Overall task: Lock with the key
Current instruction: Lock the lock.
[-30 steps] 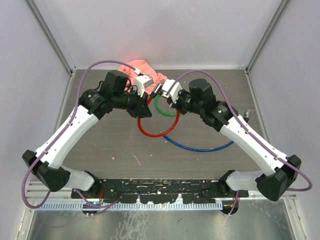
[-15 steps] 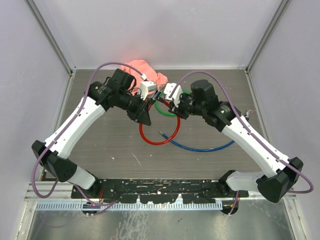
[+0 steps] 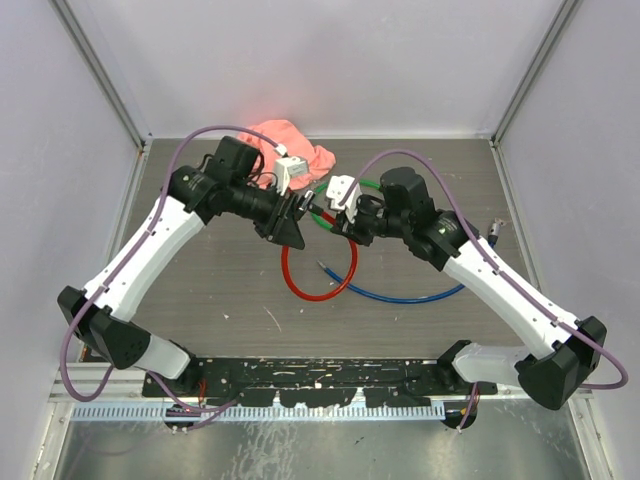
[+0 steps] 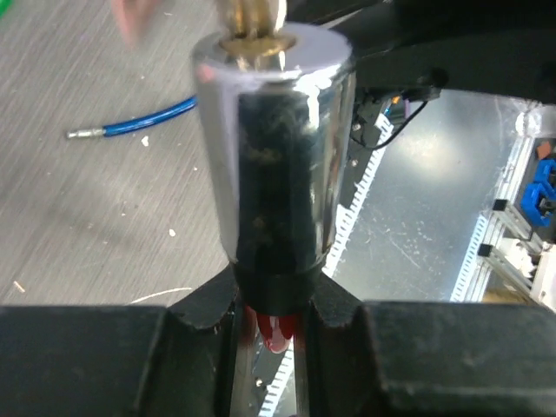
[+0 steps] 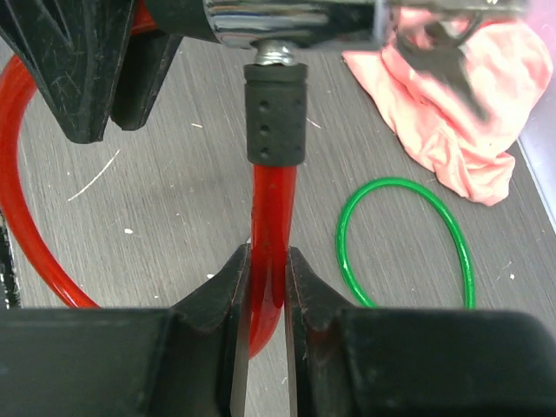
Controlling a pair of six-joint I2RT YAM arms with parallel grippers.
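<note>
A red cable lock [image 3: 318, 272] hangs looped above the table. My left gripper [image 4: 274, 317] is shut on the black base of its chrome lock cylinder [image 4: 274, 148], held above the table; a brass part [image 4: 252, 22] shows at the cylinder's far end. My right gripper [image 5: 268, 278] is shut on the red cable [image 5: 271, 217] just behind its black end sleeve [image 5: 275, 113], whose metal tip meets the chrome lock body [image 5: 287, 17]. Dark blurred key shapes [image 5: 439, 43] hang beside the lock body. In the top view the two grippers, left [image 3: 290, 222] and right [image 3: 332, 218], meet tip to tip.
A pink cloth [image 3: 290, 140] lies at the back. A green cable ring [image 5: 404, 243] lies by it, and a blue cable [image 3: 410, 296] curves to the right of the red loop, its metal end [image 4: 82, 134] loose on the table.
Both grippers have drawn closer together and shifted slightly nearer. The left arm's elbow stayed about where it was. The red loop moved a little toward the front.
</note>
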